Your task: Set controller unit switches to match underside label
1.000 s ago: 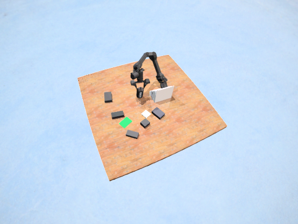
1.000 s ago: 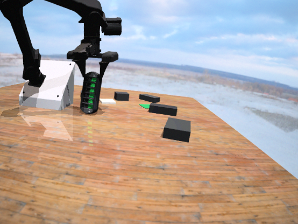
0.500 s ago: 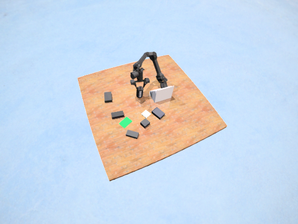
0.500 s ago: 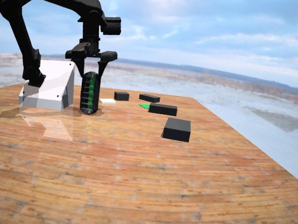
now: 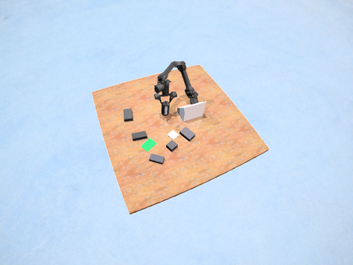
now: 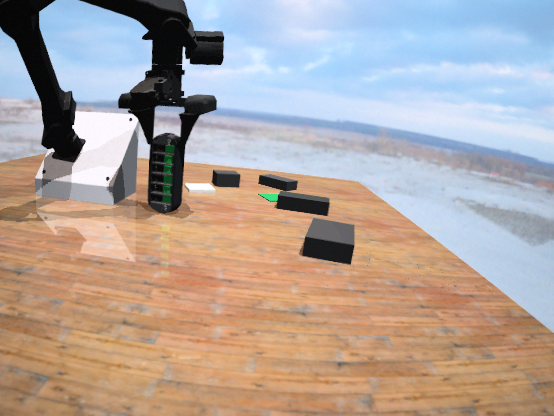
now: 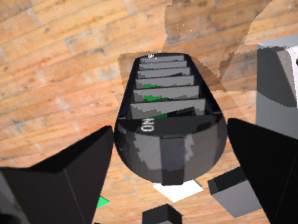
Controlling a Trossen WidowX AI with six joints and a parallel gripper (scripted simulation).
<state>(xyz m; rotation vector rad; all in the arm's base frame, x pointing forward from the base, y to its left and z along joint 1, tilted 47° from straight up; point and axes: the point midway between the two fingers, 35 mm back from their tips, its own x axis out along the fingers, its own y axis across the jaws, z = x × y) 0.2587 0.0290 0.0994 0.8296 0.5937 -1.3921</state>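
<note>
The dark grey controller unit (image 5: pixel 164 107) (image 6: pixel 176 192) (image 7: pixel 170 160) stands nearly upright on one end, its lower end at or just above the bench. My gripper (image 5: pixel 165 102) (image 6: pixel 167 144) (image 7: pixel 169 128) is shut on its upper end, one finger on each side. The row of rocker switches (image 6: pixel 162 175) (image 7: pixel 167 92) faces the exterior view, with green showing along one side; a printed "ON" is near the upper end in the wrist view. The underside label (image 5: pixel 166 110) faces the top view, but its squares are too small to read.
A white slanted box (image 5: pixel 195 111) (image 6: pixel 97 150) stands close beside the unit, at the arm's base. A white square (image 5: pixel 172 134) (image 6: pixel 200 188) (image 7: pixel 178 191), a green square (image 5: pixel 148 144) (image 6: pixel 268 197) and several dark blocks, one of them (image 5: pixel 128 114) (image 6: pixel 328 245) set apart, lie around.
</note>
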